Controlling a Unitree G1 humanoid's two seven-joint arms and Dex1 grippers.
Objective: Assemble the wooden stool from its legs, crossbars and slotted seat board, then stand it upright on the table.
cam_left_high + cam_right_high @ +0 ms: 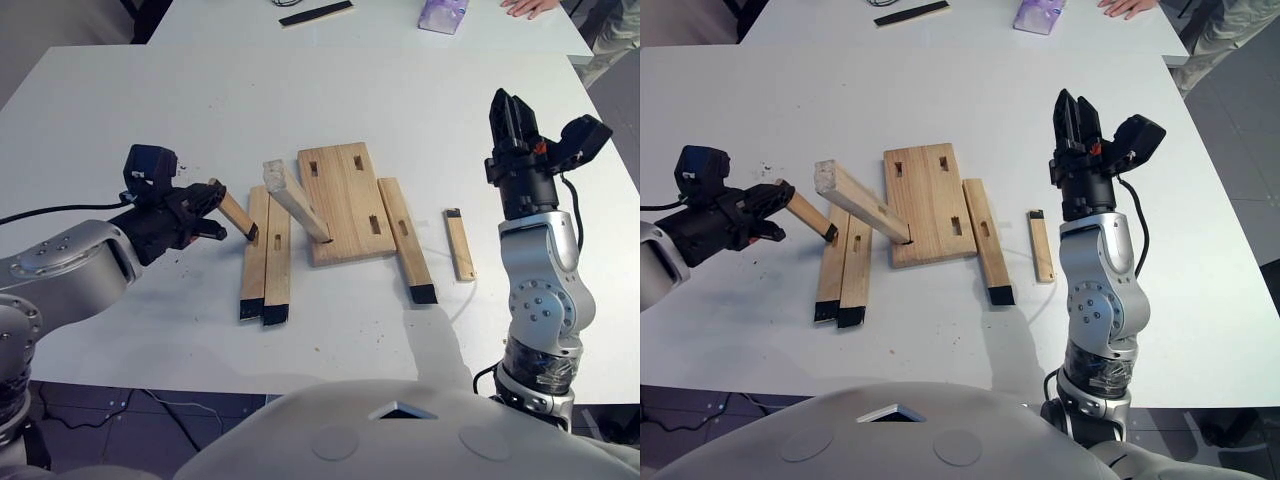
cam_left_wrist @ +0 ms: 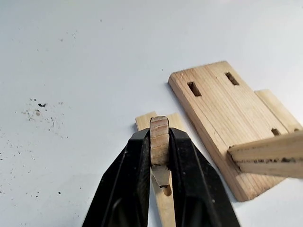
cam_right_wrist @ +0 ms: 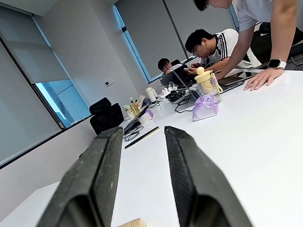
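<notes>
here, left end effector [image 1: 214, 208] pinching crossbar [image 1: 236, 213] (tip at a leg [image 1: 255, 268]), right end effector [image 1: 509, 104] spread near table [image 1: 600, 235] edge

Seat board [image 1: 343, 203]: pale unfinished wood, open grain, matt. Legs [image 1: 265, 260] just left of the board: same raw wood, foot ends coated black. Crossbar [image 1: 233, 210] further left: raw wood, rough-sawn end. Table [image 1: 150, 100] under the board: white, smooth, matt, dark specks. Left gripper [image 2: 160, 137] fingers [image 2: 137, 165]: black, smooth, faint sheen. Right gripper [image 3: 142, 135] fingers [image 3: 189, 175]: black, fine woven texture.
</notes>
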